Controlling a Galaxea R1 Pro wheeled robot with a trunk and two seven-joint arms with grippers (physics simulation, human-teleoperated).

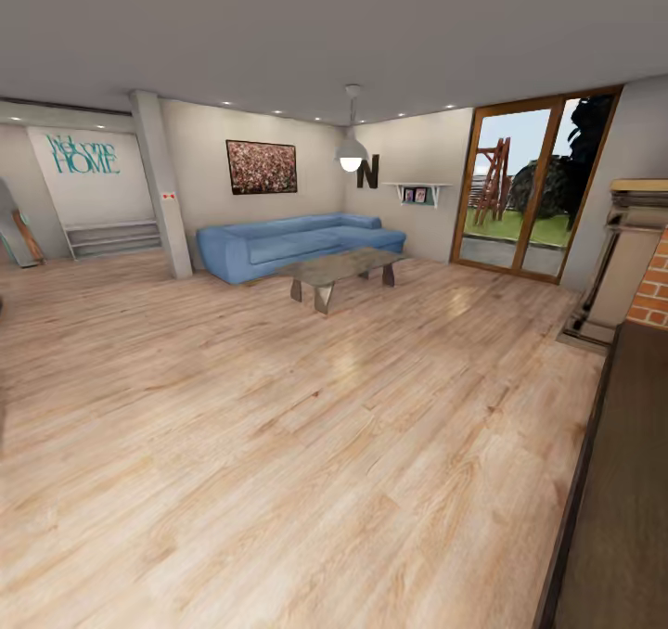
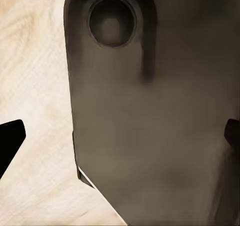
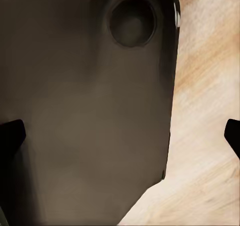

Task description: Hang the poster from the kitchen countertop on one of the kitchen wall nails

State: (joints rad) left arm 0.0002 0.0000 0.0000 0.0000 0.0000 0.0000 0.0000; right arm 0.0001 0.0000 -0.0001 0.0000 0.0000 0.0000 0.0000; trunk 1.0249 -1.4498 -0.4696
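Can't spot the poster or the kitchen countertop anywhere here, the robot is looking across a living room instead.

Left hand (image 2: 120,136): both dark fingertips (image 2: 11,141) poke in at opposite edges of the left wrist view, far apart, so it's spread wide with nothing between them. Past the fingers sits a big dark grey part of the robot's own body (image 2: 150,116) with a round recess near one end, blurry and cut off by the frame, with pale wood floor (image 2: 35,86) beside it. Right hand (image 3: 120,136) is the same deal: fingertips at the two edges, wide open, empty, another dark grey robot panel (image 3: 90,111) beyond them and floor alongside.

Room-wise, the head view has light wooden floorboards (image 1: 278,443) running out to a blue corner sofa (image 1: 297,242) with a low coffee table (image 1: 345,272) in front. On the wall above the sofa hangs the wide black-framed picture of reddish speckles (image 1: 262,166). A white pendant lamp (image 1: 351,154) hangs near a dark letter N (image 1: 368,173), with a small wall shelf (image 1: 417,191) next to it. Glass patio doors (image 1: 529,184) in a wood frame show grass outside. Teal "Welcome HOME" lettering (image 1: 83,154) is on the far wall past a grey pillar (image 1: 162,184). A dark tabletop (image 1: 622,481) is cut off at the edge, with a bit of brick (image 1: 652,286) above it.
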